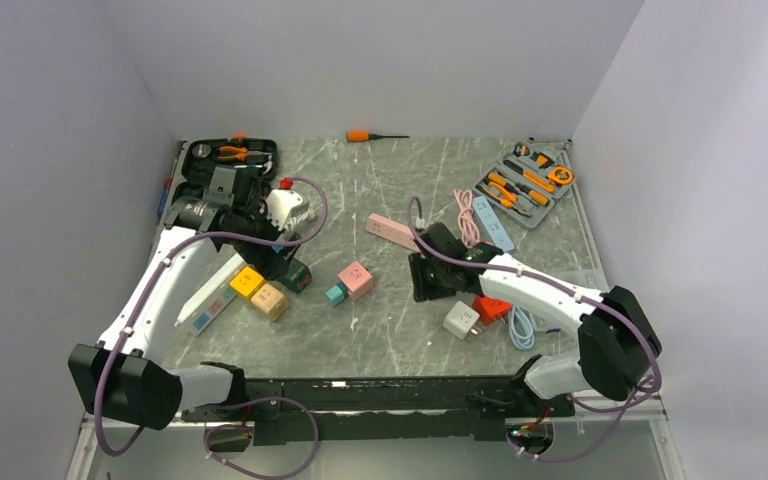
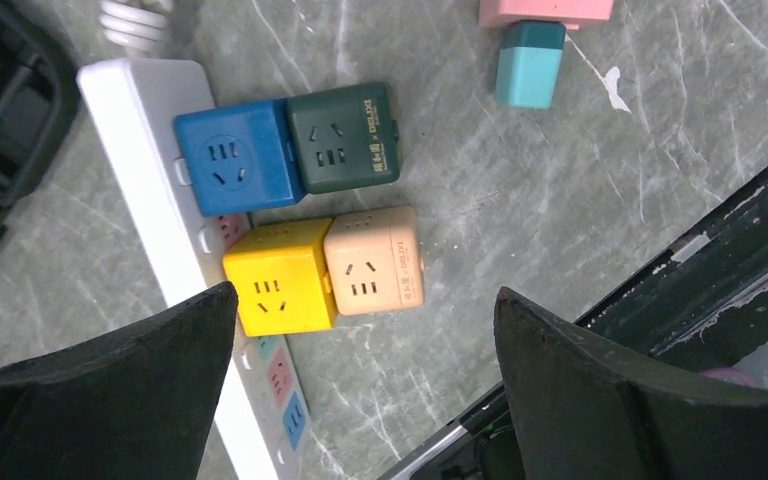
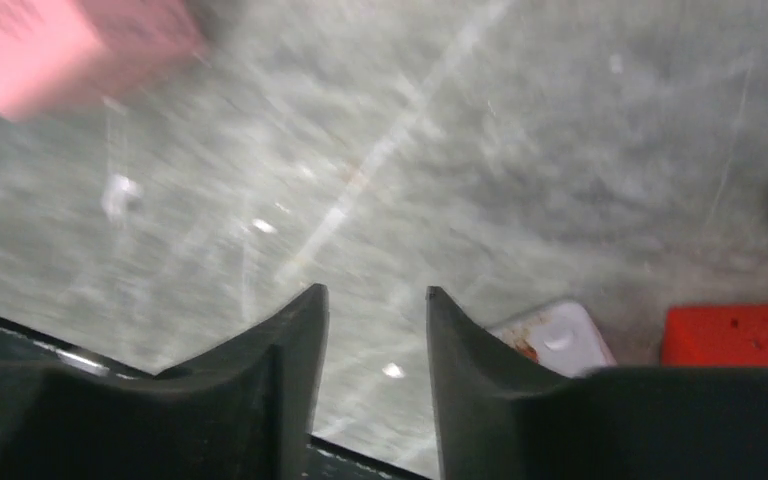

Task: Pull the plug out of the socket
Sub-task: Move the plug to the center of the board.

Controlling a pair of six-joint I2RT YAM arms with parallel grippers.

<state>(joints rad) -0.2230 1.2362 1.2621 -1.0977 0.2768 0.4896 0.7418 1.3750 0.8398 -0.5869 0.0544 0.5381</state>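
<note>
Grey marbled tabletop (image 1: 390,330) — plain pale walls (image 1: 360,60) on three sides, even light.

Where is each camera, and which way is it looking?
Top external: high behind the arms, looking down at the table; left arm and right arm show.
Left wrist: on the left arm, looking down at the yellow cube; its wide-apart fingers show.
Right wrist: on the right arm, looking down at table; its close-set fingers show.
Shared: top and left wrist see the yellow cube.
</note>
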